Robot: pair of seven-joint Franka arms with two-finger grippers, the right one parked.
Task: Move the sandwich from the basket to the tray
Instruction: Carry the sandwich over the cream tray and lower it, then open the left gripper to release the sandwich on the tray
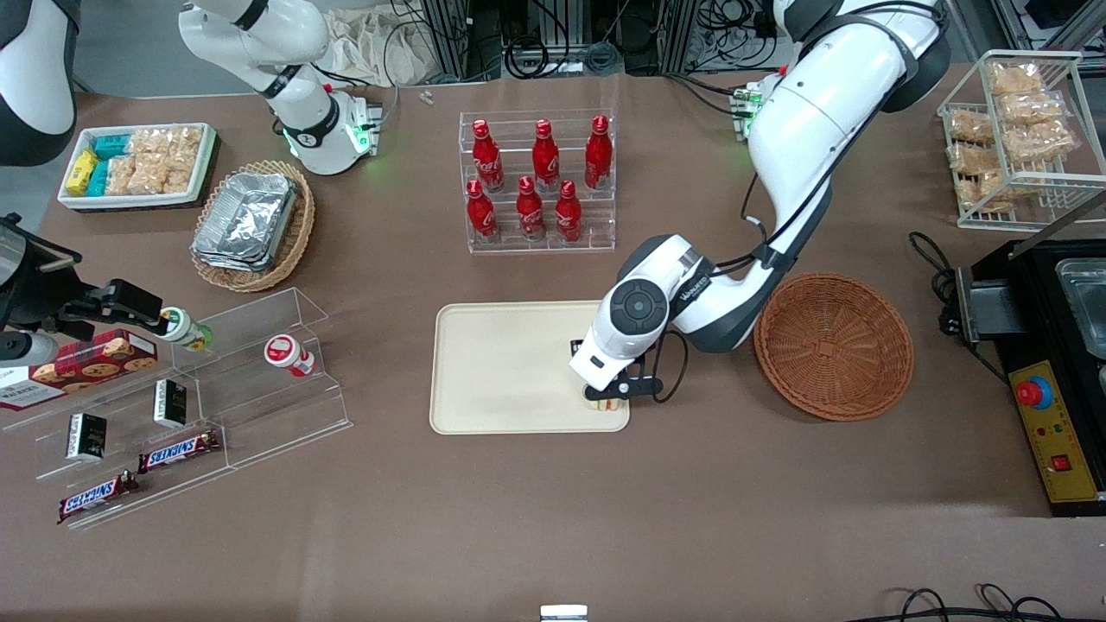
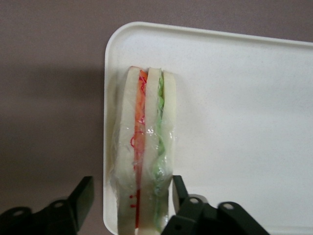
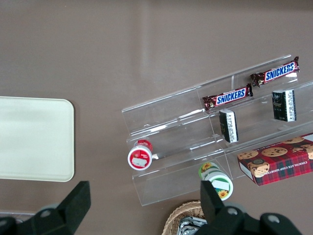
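Observation:
The sandwich (image 2: pixel 144 147), a wrapped wedge of pale bread with an orange-red and a green layer, rests on edge on the cream tray (image 2: pixel 234 122), at the corner nearest the front camera and the basket. In the front view only a sliver of the sandwich (image 1: pixel 605 404) shows under the wrist. My left gripper (image 2: pixel 131 193) straddles it with the jaws open: one finger stands clear of the bread, the other is close against the wrap. In the front view the gripper (image 1: pixel 609 396) is low over that corner of the tray (image 1: pixel 510 367). The reddish-brown basket (image 1: pixel 834 345) stands beside the tray and is empty.
A clear rack of red bottles (image 1: pixel 536 181) stands farther from the front camera than the tray. Toward the parked arm's end are a tan basket with foil containers (image 1: pixel 251 225) and a clear stepped shelf of snacks (image 1: pixel 199 389). A black control box (image 1: pixel 1050 363) lies toward the working arm's end.

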